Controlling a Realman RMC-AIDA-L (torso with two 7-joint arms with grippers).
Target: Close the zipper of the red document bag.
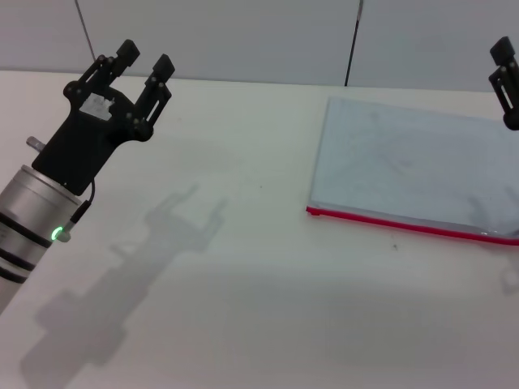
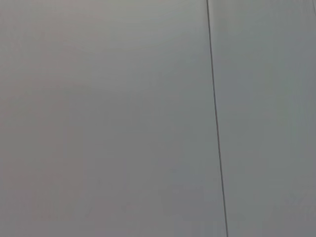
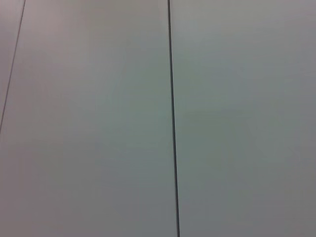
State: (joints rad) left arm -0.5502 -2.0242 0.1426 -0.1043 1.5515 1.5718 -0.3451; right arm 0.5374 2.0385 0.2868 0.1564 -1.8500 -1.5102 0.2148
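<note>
A white table (image 1: 243, 324) stands before a grey panelled wall (image 1: 243, 36). Left gripper (image 1: 143, 63) hovers, fingers spread and empty. The document bag (image 1: 405, 170) lies flat at right, red zipper edge (image 1: 389, 220) nearest; whether it is zipped is unclear. Right gripper (image 1: 504, 81) hangs beyond, part open and empty.

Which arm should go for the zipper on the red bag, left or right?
Right, probably. The right tool hangs at the bag's far right corner. The left tool, fingers apart, is raised far across the table.
</note>
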